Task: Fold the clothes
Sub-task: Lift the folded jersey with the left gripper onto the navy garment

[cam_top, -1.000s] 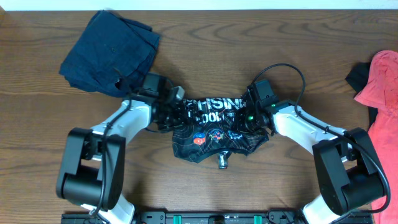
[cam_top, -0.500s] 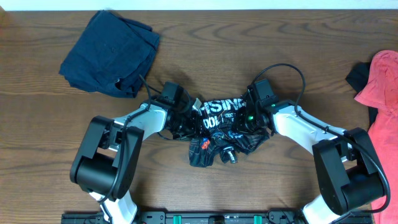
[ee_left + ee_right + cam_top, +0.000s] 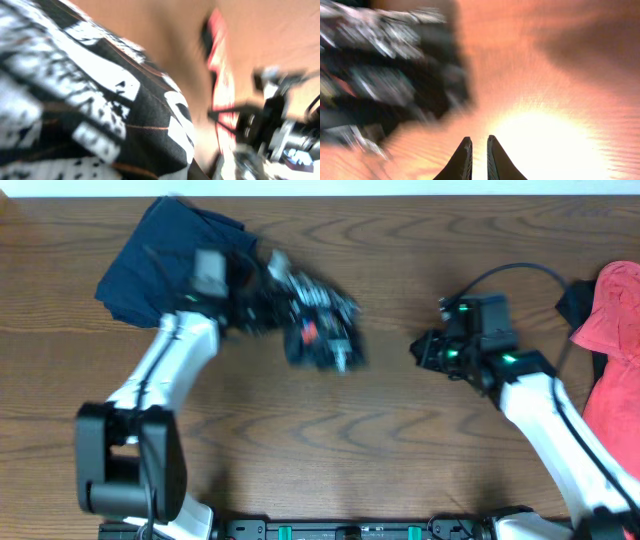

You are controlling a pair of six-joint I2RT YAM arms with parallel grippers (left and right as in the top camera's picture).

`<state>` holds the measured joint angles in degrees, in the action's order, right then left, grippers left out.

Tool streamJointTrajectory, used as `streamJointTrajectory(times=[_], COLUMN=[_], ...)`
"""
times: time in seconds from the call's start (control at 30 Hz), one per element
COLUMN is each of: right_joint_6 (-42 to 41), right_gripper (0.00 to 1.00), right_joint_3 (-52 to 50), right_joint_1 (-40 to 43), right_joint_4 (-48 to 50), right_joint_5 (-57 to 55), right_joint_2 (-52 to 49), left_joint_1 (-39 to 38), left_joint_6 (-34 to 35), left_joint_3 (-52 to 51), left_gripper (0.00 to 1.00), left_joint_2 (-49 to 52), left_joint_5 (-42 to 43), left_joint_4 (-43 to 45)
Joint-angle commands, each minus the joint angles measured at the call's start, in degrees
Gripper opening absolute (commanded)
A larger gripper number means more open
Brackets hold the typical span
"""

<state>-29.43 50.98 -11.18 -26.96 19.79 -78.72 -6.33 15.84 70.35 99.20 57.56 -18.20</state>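
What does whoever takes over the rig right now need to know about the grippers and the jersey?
Left gripper: shut on the jersey.
Right gripper: shut, empty, over bare table right of centre.
Jersey: a crumpled bundle left of centre, next to the navy garment. It is lifted, held by the left gripper. The red garment lies at the right edge.
Done: the jersey is gathered up, but no neat fold is visible.
Left: probably set it down, flatten it and finish the fold.
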Motion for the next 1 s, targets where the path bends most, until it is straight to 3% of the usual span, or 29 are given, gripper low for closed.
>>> streamJointTrajectory(times=[0.0,0.17,0.27,0.4,0.6,0.63,0.7,0.77,0.87,0.97], right_joint_6=[0.96,0.74,0.66,-0.79,-0.79,-0.76,-0.76,-0.76,-0.74,-0.72], right_gripper=[0.11,0.11,0.11,0.1,0.09,0.09,0.09,0.09,0.09,0.09], right_joint_3=[0.07,0.07,0.07,0.07,0.07,0.07,0.07,0.07,0.07,0.07], right_joint_1=[2.25,3.15,3.06,3.06,3.06,3.06,3.06,3.06,3.06,3.08], right_joint_4=[-0.02,-0.11,-0.92,-3.5,-8.31,-8.79,-9.31,-9.6,-9.92,-9.88], right_joint_5=[-0.33,-0.31,-0.28,-0.26,-0.24,-0.24,-0.22,0.13,0.13,0.11], right_joint_2=[4.79,9.29,10.38,10.51,10.54,10.54,10.6,10.64,10.64,10.64], left_joint_1=[3.72,8.85,12.15,17.09,24.87,25.99,28.13,30.53,33.97,37.81], left_joint_6=[2.67,11.56,13.88,12.07,10.34,10.34,10.27,7.89,3.13,1.07], left_joint_3=[7.58,12.81,13.2,13.2,13.18,13.18,13.18,13.18,13.18,13.18], left_gripper=[0.06,0.06,0.06,0.06,0.06,0.13,0.49,0.55,0.8,0.82], left_joint_2=[-1.88,-1.33,-0.66,0.87,8.37,9.99,12.79,14.29,14.23,12.59], left_joint_5=[-0.24,-6.69,-10.54,-16.63,-18.23,-18.21,-18.18,-18.18,-18.16,-18.16], left_joint_4=[4.22,21.68,27.89,26.12,19.37,17.62,13.27,7.08,-1.36,-9.2])
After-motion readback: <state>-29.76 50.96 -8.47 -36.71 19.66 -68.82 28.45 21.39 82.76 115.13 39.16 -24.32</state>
